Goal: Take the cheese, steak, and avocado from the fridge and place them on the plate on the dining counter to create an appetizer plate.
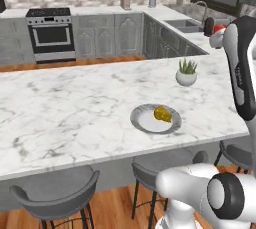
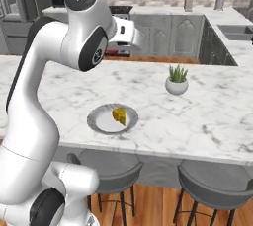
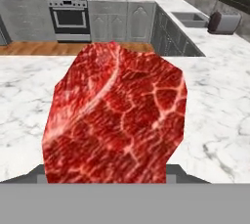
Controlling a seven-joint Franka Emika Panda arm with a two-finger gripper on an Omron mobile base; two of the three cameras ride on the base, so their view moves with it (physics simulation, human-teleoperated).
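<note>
The steak [image 3: 114, 115], a red marbled chunk, sits close in front of the hand camera with my gripper [image 3: 110, 174] shut on it; the dark fingertips show at its lower sides. In the left base view the gripper [image 1: 218, 35] hangs high at the far right, with a bit of red steak [image 1: 220, 27] showing, above the dining counter [image 1: 65, 113]. The plate [image 1: 145, 121] lies near the counter's front edge with the yellow cheese [image 1: 162, 114] on its right side. The right base view also has the plate [image 2: 101, 121] and the cheese [image 2: 119, 116]. The avocado and the fridge are out of view.
A white pot with a green plant [image 1: 186, 73] stands on the counter behind and to the right of the plate. Grey stools [image 1: 55, 193] line the near side. A stove [image 1: 50, 33] and a sink [image 1: 187, 23] are along the far worktop.
</note>
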